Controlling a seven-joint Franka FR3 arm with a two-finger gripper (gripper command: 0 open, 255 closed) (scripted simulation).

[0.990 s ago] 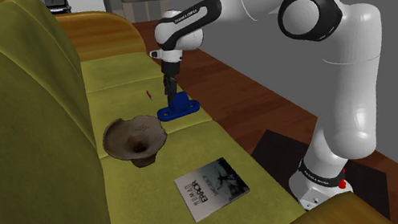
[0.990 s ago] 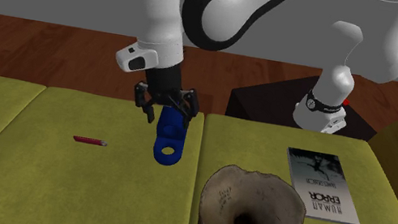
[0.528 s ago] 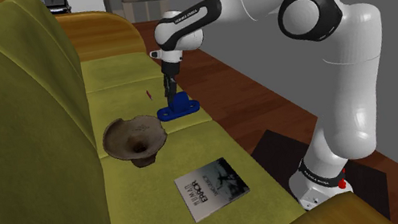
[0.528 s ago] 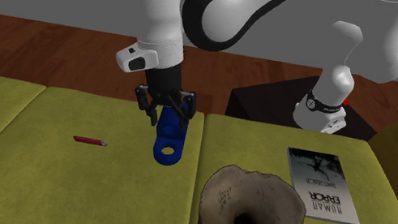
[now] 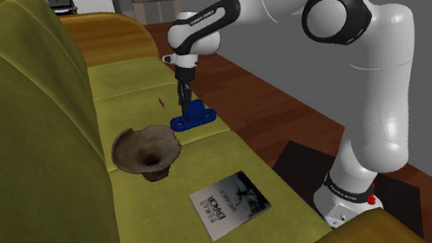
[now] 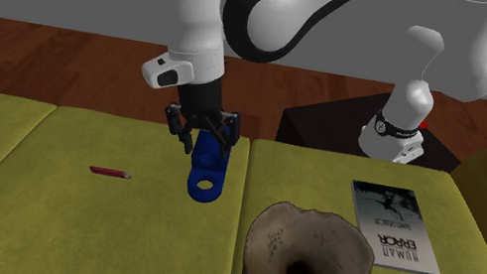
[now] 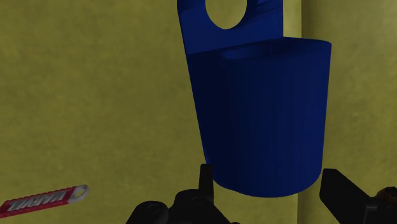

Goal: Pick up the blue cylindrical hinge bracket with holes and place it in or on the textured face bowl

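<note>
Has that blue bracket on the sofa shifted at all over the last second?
No. The blue bracket lies in the same spot beside the cushion seam, as far from the red pen and the bowl as before.

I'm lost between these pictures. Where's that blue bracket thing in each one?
Shoulder view: the blue bracket sits near the middle, on the sofa seat.
Second exterior view: the bracket is left of centre, under the claw.
Wrist view: the bracket is close up, between the claw's fingers.
Shared landmark: the small red pen nearby.
</note>
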